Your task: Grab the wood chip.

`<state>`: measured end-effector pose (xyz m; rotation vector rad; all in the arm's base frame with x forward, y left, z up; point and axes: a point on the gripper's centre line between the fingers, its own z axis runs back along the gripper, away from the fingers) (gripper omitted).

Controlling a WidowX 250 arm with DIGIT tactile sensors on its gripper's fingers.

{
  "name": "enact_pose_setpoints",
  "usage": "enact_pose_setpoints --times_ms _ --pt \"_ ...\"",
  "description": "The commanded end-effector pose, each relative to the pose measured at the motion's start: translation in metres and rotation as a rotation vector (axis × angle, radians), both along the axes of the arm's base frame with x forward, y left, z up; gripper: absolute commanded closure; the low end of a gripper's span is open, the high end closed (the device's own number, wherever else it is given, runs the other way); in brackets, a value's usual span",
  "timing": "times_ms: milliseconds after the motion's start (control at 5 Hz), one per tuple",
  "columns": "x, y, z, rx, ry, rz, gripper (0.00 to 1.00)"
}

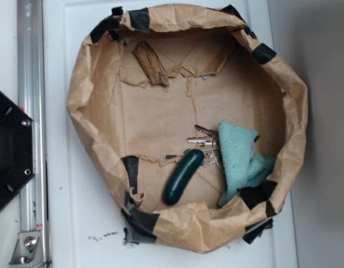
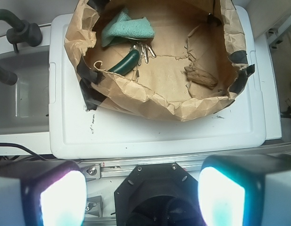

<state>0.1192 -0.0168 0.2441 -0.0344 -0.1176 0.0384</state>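
Robot gripper (image 2: pixel 143 188) held back from the brown paper-lined bin (image 1: pixel 297 111), over the black base, fingers (image 2: pixel 55 195) spread apart, holding nothing | one rough brown wood chip (image 1: pixel 150 63) on the bin floor near the wall | one dark green oblong (image 1: pixel 183 176), one key bunch (image 1: pixel 205 145), one teal cloth (image 1: pixel 243 159) at the opposite side

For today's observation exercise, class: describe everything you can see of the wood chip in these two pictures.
The wood chip is a small, elongated chunk of rough brown wood with streaky grain and jagged ends. It lies flat on the floor of the paper bowl, near the rim, partly over torn paper flaps. Nothing else touches it; the keys, cloth and green oblong lie apart across the bowl. The wrist view shows it far from the open end effector.
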Motion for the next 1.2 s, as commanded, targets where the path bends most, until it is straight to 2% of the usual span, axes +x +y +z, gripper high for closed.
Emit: enact_pose_setpoints --times_ms 0,200,400,600,800,1000 --pt "0.000 0.000 0.000 0.000 0.000 0.000 0.00" --pt "0.037 0.050 -0.050 0.040 0.115 0.053 0.00" --pt "0.073 0.089 -0.096 0.127 0.112 -0.009 0.00" --pt "0.096 0.100 -0.117 0.170 0.071 -0.130 0.00" --pt "0.100 0.069 -0.119 0.286 -0.031 -0.300 0.00" --pt "0.100 0.066 -0.125 0.310 -0.054 -0.367 0.00"
